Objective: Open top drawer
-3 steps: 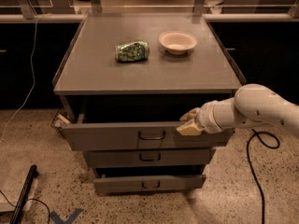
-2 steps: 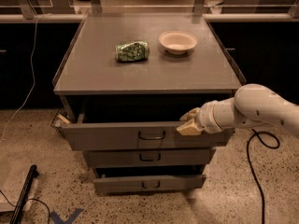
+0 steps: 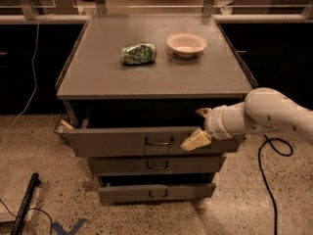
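The top drawer (image 3: 117,142) is the widest grey drawer of the cabinet. It stands pulled out part way, with a dark gap showing under the cabinet top. Its small loop handle (image 3: 159,141) sits at the centre of the flat front. My gripper (image 3: 198,129), on a white arm coming in from the right, is at the drawer front's top edge, just right of the handle. Its cream tip lies against the drawer face.
On the cabinet top (image 3: 156,82) lie a green can (image 3: 139,53) and a pale bowl (image 3: 186,43). The middle drawer (image 3: 122,164) is shut and the bottom drawer (image 3: 127,194) sticks out slightly. A black cable (image 3: 266,180) runs over the floor at right, and a black pole (image 3: 24,204) lies at left.
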